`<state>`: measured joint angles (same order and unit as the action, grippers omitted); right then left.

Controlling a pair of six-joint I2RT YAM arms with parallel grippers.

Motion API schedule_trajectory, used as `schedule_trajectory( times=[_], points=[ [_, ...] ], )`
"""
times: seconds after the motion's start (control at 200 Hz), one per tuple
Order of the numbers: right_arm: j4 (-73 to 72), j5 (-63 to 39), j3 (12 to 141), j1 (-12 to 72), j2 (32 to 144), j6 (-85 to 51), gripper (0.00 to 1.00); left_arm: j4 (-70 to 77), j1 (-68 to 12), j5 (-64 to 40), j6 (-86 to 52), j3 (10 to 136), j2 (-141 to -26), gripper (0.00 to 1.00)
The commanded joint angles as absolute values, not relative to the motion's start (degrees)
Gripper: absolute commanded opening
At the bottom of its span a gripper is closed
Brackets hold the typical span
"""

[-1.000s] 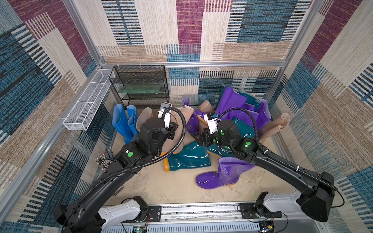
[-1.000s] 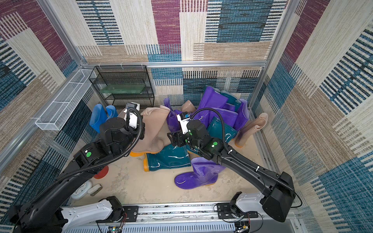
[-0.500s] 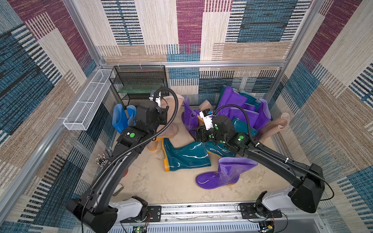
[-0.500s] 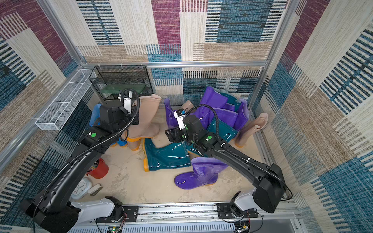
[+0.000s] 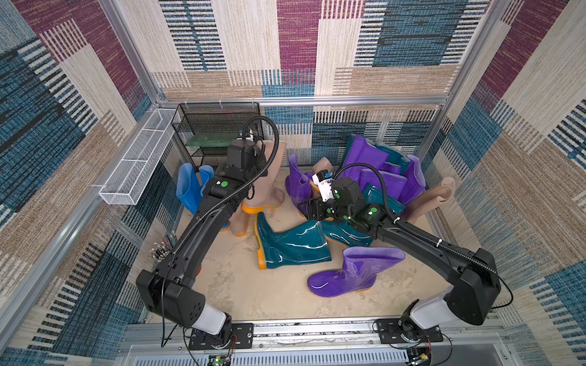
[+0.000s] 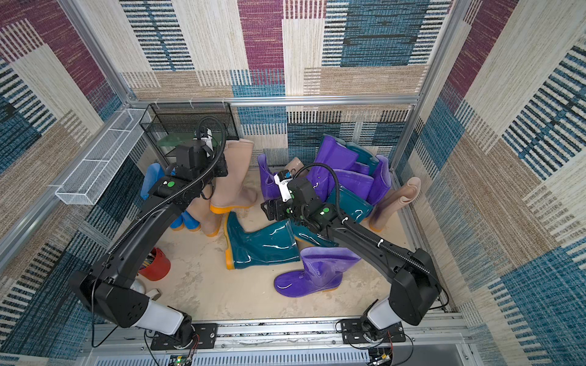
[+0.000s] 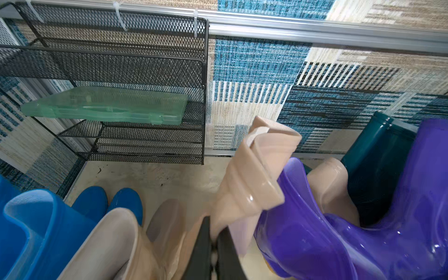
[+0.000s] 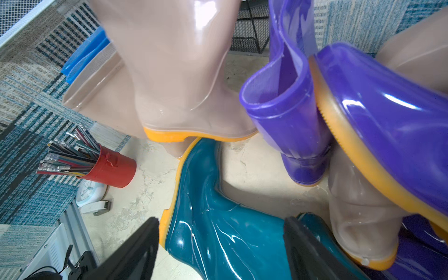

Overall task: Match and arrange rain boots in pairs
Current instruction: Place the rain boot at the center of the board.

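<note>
L gripper (image 7: 214, 238) is clamped tight on a fold of the tall beige boot (image 7: 252, 179), high on the shaft wall. The rubber is crumpled into pleats under the pinch, so it's soft and floppy up there. In both top views that boot stands upright just beside a second beige boot (image 5: 238, 221) and the blue pair (image 5: 190, 190), near the black mesh rack (image 5: 218, 126). Can't tell if its orange sole sits on the floor or just off it.

R gripper (image 8: 219, 244) is spread wide w/ nothing in it, hanging right over the dark teal boot (image 8: 206, 194), which lies on its side mid-floor (its toe nearly under the beige one's sole).

Handling, imo: these look light but glossy and slick, so squeezing across the round shaft will prob slip or just squash it. Better to pinch one wall at the rim, one finger inside the opening. Held that high a tall boot will likely swing, so go slow. The foot and sole look stiffer but too wide to grab.

Further out: a purple boot (image 5: 352, 272) standing upright up front, a purple/teal heap (image 5: 380, 168) at the back, and another beige boot (image 5: 434, 196) leaning at the right wall.
</note>
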<state>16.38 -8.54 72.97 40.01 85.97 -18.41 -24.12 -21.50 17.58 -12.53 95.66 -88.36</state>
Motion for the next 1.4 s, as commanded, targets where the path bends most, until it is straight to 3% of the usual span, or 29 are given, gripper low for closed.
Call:
schedule_trajectory(
  times=[0.0, 0.356, 0.711, 0.776, 0.836, 0.927, 1.167, 1.397],
  points=[
    [14.92, -9.75, 72.88, 39.40, 85.85, -18.02, 0.84, -15.13, -21.27, 18.92, -15.22, 97.44, -91.16, 0.00],
    [13.71, -12.00, 71.14, 37.31, 86.20, -18.36, 0.84, 1.02, -21.25, 21.21, -20.71, 89.67, -94.74, 0.00],
    [13.62, -11.66, 70.32, 37.46, 85.52, -19.20, 0.86, 8.59, -22.27, 9.15, -34.30, 72.26, -90.43, 0.00],
    [13.71, -11.54, 70.02, 37.66, 85.26, -19.18, 0.86, 8.73, -22.39, 7.39, -34.68, 71.82, -89.75, 0.00],
    [13.71, -11.23, 69.87, 37.86, 85.01, -19.46, 0.86, 8.45, -22.33, 6.26, -35.14, 72.30, -89.54, 0.07],
    [13.49, -10.93, 69.70, 38.29, 84.64, -19.77, 0.86, 10.07, -22.28, 5.49, -34.42, 73.80, -90.05, 0.00],
    [13.54, -10.28, 69.26, 38.95, 83.97, -20.54, 0.86, 6.00, -22.09, 2.06, -36.97, 84.72, -97.94, 0.00],
    [14.18, -9.57, 67.42, 38.85, 81.92, -20.26, 0.87, 15.46, -22.54, 4.48, -35.53, 67.44, -91.80, 0.00]
  ],
)
